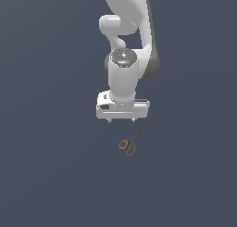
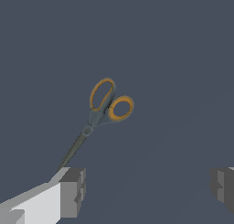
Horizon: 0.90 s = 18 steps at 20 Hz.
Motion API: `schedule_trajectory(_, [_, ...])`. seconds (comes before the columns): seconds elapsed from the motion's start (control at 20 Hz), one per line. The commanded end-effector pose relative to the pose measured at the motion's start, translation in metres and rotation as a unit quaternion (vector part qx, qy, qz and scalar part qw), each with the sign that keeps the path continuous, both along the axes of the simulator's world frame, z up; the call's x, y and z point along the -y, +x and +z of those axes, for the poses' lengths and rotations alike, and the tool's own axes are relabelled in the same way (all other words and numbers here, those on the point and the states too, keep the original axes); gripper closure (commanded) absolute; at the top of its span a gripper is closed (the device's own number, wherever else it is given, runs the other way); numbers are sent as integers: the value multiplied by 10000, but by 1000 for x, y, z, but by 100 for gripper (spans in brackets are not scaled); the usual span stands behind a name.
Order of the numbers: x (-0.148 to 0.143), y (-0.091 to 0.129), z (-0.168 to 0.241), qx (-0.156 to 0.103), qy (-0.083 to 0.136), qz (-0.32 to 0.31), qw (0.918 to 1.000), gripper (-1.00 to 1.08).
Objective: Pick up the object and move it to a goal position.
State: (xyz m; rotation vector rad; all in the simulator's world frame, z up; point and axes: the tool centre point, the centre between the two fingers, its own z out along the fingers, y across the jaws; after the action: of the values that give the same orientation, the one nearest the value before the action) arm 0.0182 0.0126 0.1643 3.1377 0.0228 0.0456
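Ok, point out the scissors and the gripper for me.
scissors (image 2: pixel 97 119): wrist view, at the pivot below the orange handles.
gripper (image 1: pixel 121 121): exterior view, midway between the two fingertips, jaws wide apart.

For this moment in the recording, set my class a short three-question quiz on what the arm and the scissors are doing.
1. True or false: the claw is shut on the scissors.
2. Multiple choice. The scissors' handles are: A) blue, B) orange-yellow, C) red.
3. Short answer: in the wrist view, which end of the scissors lies nearer the claw's fingers, blades or handles?

Key
1. False: the fingers stand wide apart and hold nothing; the scissors lie apart from them on the surface.
2. B.
3. The blades; their tip reaches toward one finger, while the handles point away.
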Motion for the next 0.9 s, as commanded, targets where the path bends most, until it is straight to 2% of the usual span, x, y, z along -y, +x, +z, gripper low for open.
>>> schedule_trajectory(0.0, [4,1,-1,-4,-11,-6,10000,-92])
schedule_trajectory(0.4, [1,1,-3,-6,-3,-98,10000,-92])
schedule_trajectory(0.85, [-10,5,-17,-28,31,-674,9977,-92])
